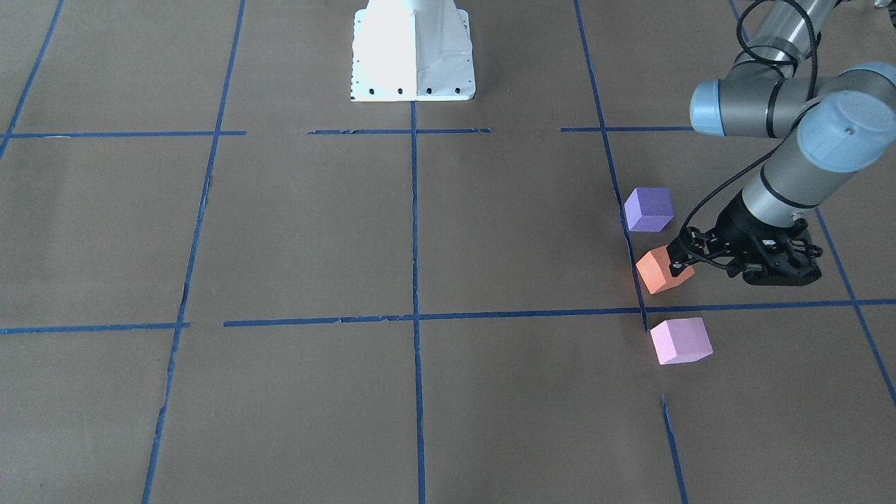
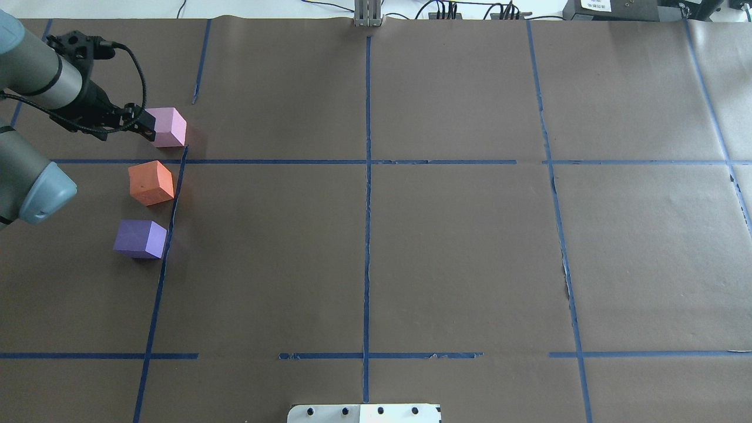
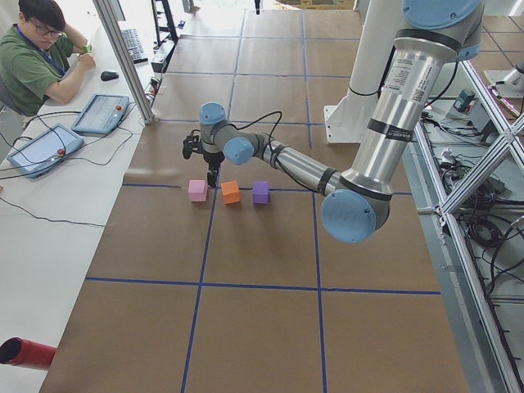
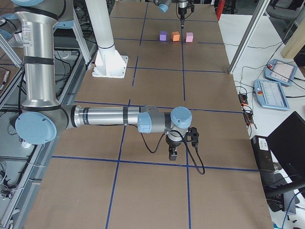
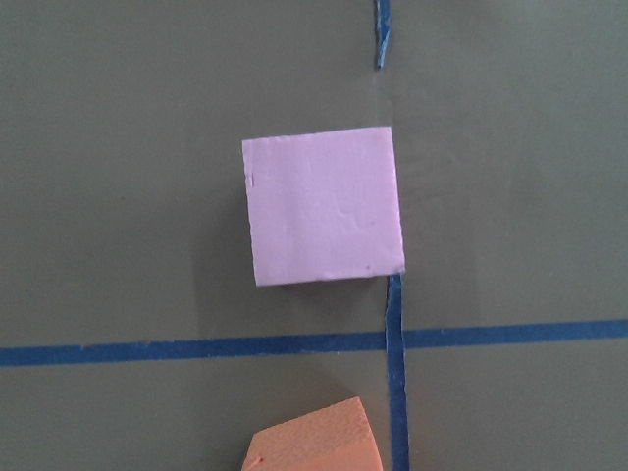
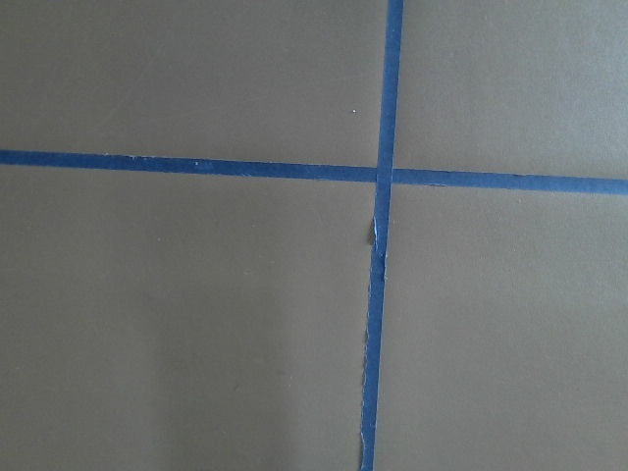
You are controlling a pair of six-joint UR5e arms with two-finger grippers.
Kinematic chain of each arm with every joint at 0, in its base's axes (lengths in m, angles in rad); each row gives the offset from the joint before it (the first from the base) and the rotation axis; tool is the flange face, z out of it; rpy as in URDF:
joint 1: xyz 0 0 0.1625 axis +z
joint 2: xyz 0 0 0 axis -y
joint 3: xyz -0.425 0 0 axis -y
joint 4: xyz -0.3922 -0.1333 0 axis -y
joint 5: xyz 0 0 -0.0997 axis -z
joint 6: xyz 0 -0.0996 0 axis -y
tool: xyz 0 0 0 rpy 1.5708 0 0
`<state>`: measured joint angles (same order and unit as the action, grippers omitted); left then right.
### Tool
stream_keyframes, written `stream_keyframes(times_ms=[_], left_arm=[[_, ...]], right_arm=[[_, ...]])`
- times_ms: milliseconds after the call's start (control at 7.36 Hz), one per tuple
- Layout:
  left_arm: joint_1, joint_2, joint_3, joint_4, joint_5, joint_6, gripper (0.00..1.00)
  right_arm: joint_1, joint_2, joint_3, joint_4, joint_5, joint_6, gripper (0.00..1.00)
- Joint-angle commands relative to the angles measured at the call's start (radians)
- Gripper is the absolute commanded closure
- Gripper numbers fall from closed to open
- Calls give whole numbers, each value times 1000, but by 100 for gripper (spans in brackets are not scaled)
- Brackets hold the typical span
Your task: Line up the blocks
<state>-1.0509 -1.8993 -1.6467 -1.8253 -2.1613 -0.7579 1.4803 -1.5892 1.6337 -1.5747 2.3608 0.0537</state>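
Left hand (image 2: 147, 127) looks open, empty, hanging betw. pink block (image 2: 168, 126) and orange block (image 2: 151, 182). Purple block (image 2: 141, 238) is next in line on the surface (image 2: 458, 252). Right hand (image 4: 173, 153): empty; can't tell if open or shut.

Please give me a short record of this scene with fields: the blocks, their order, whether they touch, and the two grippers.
blocks: pink block, orange block, purple block, all resting on the table
order: from the robot outward, purple, orange, pink, in a rough row beside a blue tape line
contact: none touch; the orange one sits slightly turned
left gripper: raised, close to the pink block, holding no block; open or shut cannot be told
right gripper: far from the blocks; open or shut cannot be told
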Motion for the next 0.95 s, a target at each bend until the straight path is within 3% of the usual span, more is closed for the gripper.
stream_keyframes(times_ms=[0,136,407,815], left_arm=[[-137,34,-10,4,-65,171,0],[-196,114,-2,-11,-109,252,0],[-349,141,132,-6,-138,507,0],[-409,219,162,3,-138,566,0]], right_arm=[[0,0,0,1,0,0,0],[0,0,0,1,0,0,0],[0,0,0,1,0,0,0],[0,0,0,1,0,0,0]])
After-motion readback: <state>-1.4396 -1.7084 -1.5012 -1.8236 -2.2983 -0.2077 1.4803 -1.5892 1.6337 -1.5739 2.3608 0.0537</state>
